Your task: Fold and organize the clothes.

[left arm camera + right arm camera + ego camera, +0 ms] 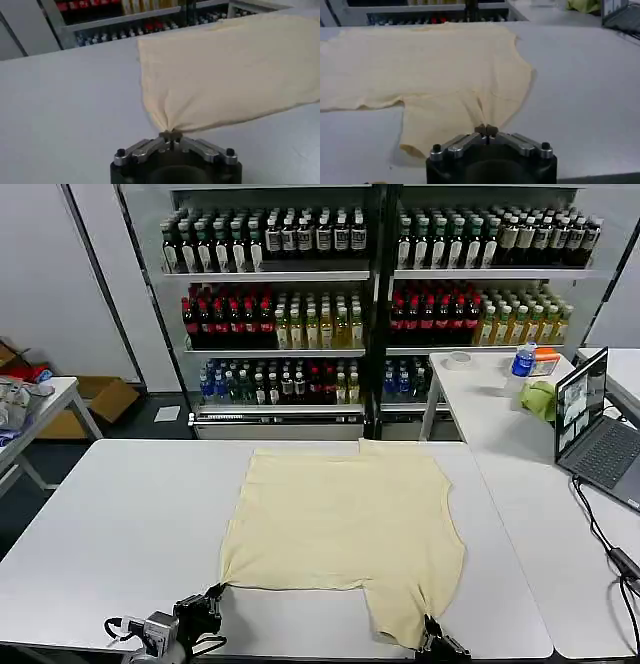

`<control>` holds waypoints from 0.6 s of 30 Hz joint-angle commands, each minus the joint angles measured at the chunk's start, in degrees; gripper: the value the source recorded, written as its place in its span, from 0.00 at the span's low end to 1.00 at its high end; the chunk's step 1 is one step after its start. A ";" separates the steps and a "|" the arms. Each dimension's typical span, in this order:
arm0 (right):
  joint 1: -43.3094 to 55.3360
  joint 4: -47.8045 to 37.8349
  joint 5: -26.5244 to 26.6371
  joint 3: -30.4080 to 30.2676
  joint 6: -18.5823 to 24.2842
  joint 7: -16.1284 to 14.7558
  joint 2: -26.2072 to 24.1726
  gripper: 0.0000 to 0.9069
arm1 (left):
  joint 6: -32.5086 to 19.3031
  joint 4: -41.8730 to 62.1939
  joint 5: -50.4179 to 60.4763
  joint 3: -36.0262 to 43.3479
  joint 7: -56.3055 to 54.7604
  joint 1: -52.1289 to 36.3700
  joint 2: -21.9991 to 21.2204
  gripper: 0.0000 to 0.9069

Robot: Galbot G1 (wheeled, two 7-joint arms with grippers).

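Now | left hand (171,134) pinched onto T-shirt (345,529) corner | right hand (486,131) clamped on sleeve edge

No lettering can be read on the shelf bottles (270,239) or laptop (598,429).

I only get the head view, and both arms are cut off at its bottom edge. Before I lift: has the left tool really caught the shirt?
Observer: Yes. The left tool is shut on a corner of the T-shirt, and the fabric puckers into its tips.
Operator: And the right one?
Observer: The right tool is shut too. It pinches the near edge of the sleeve, with creases running to its tips.
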 commanded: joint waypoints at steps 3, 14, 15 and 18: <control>-0.87 3.58 -0.25 0.14 1.98 -0.16 -0.04 0.00 | -0.04 -2.97 -0.89 -0.87 0.02 0.53 0.15 0.02; -3.46 10.76 0.62 5.79 2.23 -1.57 -3.02 0.00 | -0.04 -9.59 -1.84 -3.68 -0.05 4.28 1.30 0.02; -3.75 11.19 0.84 6.35 2.21 -1.64 -3.46 0.00 | -0.04 -10.50 -1.84 -3.94 -0.07 4.86 1.42 0.02; -4.26 12.42 1.31 7.26 2.11 -1.77 -4.24 0.00 | -0.03 -11.89 -1.84 -4.73 -0.10 6.24 1.46 0.02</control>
